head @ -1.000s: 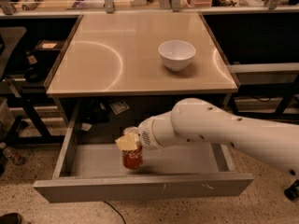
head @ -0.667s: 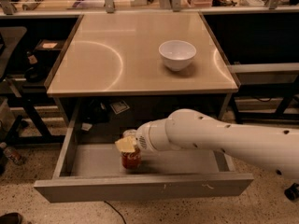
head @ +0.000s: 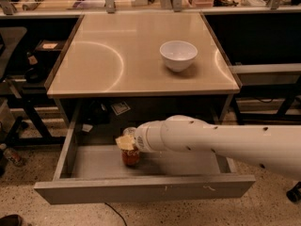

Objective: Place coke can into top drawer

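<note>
**Can standing inside the open drawer**

The wide, shallow grey top drawer (head: 141,190) is pulled out below the beige tabletop (head: 117,55), so my white arm (head: 225,140) can reach in from the right. The white ceramic bowl (head: 178,54) sits up on the tabletop and looks empty. The small red aluminium coke can (head: 130,157) stands upright on the drawer floor. My gripper (head: 126,142) is at its top. I cannot tell whether it pinches the can.
</note>
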Available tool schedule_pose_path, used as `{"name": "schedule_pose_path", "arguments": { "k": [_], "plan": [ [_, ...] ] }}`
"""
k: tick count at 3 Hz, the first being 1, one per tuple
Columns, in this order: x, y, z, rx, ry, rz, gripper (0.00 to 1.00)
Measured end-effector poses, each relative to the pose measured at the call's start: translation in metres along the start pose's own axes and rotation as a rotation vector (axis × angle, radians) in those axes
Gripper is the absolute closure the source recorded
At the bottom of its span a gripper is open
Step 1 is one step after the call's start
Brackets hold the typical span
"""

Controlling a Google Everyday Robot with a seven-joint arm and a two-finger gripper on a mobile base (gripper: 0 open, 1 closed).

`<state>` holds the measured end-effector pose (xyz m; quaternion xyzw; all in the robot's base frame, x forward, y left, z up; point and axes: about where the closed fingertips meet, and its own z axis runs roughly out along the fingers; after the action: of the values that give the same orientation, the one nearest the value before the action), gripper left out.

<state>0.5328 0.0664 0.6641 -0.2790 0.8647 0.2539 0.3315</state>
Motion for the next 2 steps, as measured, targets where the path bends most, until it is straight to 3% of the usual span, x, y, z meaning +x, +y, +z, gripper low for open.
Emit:
{"name": "schedule_pose_path", "arguments": {
  "k": [2],
  "plan": [
    [-0.0010, -0.0031, 0.0023, 0.035, -0.072, 0.003, 1.00]
  ]
}}
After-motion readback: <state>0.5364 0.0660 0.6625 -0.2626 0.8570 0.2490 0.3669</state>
